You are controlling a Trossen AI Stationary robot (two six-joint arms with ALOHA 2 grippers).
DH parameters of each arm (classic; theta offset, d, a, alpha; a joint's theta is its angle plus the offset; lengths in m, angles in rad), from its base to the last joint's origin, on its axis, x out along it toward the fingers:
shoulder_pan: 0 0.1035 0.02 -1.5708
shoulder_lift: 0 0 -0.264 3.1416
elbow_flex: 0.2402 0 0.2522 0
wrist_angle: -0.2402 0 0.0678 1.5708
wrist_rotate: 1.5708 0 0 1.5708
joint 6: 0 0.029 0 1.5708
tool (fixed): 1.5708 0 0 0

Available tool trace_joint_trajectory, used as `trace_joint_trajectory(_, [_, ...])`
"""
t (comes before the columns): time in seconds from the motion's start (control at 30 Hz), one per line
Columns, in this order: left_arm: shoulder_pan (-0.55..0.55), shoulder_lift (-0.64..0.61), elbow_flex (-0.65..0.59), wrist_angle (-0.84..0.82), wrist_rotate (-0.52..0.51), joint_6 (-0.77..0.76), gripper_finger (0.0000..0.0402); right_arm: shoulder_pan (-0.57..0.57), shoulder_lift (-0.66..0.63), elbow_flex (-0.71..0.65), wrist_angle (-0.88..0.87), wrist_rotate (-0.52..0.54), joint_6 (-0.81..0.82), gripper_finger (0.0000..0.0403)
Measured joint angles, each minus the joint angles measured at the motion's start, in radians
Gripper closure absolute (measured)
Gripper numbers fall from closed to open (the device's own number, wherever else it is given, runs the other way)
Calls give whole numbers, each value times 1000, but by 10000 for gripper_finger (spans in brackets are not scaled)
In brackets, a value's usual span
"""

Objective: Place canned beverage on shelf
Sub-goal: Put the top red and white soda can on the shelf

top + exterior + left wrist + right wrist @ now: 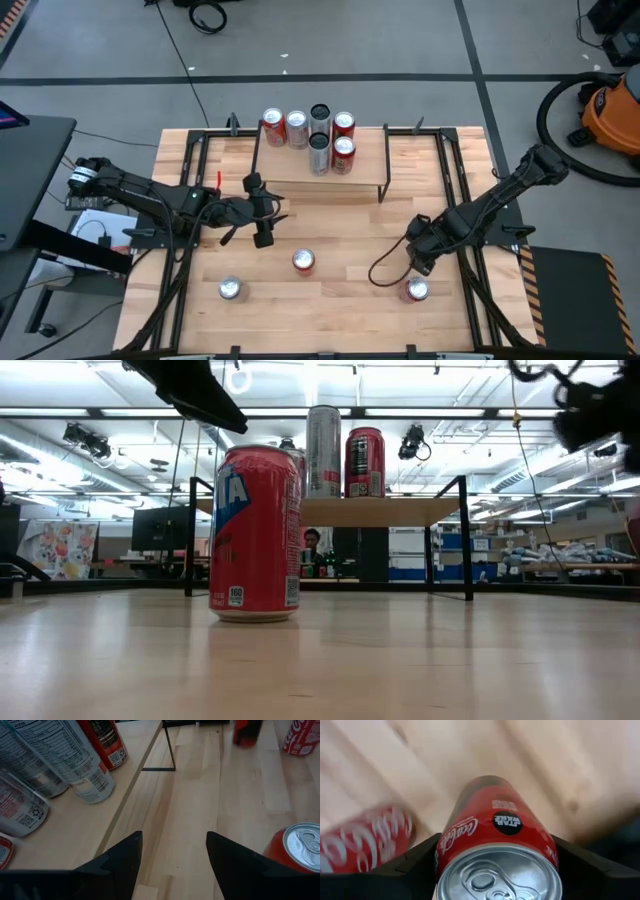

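The shelf (320, 186), a low wood-topped rack on black legs at the table's far middle, carries several upright cans (312, 132). My right gripper (420, 258) points straight down at the table's right near part, shut on a red can (495, 825); in the high view its body hides this can. A second red can (417, 290) stands on the table just nearer the front edge. My left gripper (268, 212) hovers open by the shelf's left near corner (75, 825), with nothing between its fingers (120, 855). My right gripper has the red can between its two fingers, one against each opposite side of the wall (444, 851), just below the top rim. The fingers come from above, pointing down, and lie along the can. The can is upright; its own body hides its foot.
Two more cans stand on the table's near part: a red one (304, 262) in the middle and one (231, 290) to the left. Black frame rails (180, 250) run along both table sides. Bare wood lies between the shelf and the near cans.
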Motion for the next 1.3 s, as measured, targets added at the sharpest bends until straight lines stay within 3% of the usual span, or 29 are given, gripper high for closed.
trace_joint_trajectory(0.13, [0, 0, 0, 18, 0, 4, 171, -96, 4, 38, 15, 58, -137, 89])
trace_joint_trajectory(0.37, [0, 0, 0, 35, 0, 20, 171, -263, 56, 87, 78, 35, -462, 87])
trace_joint_trajectory(0.57, [0, 0, 0, 35, 0, 20, 171, -351, 204, 226, 54, 3, -788, 84])
trace_joint_trajectory(0.77, [0, 0, 0, 32, 0, 19, 171, -367, 375, 409, 31, 9, -1088, 81])
trace_joint_trajectory(1.07, [0, 0, 0, 14, 0, 10, 171, -368, 579, 589, -84, 49, -1182, 32])
trace_joint_trajectory(1.3, [0, 0, 0, 13, 0, 7, 171, -365, 588, 593, -91, 37, -1239, 19])
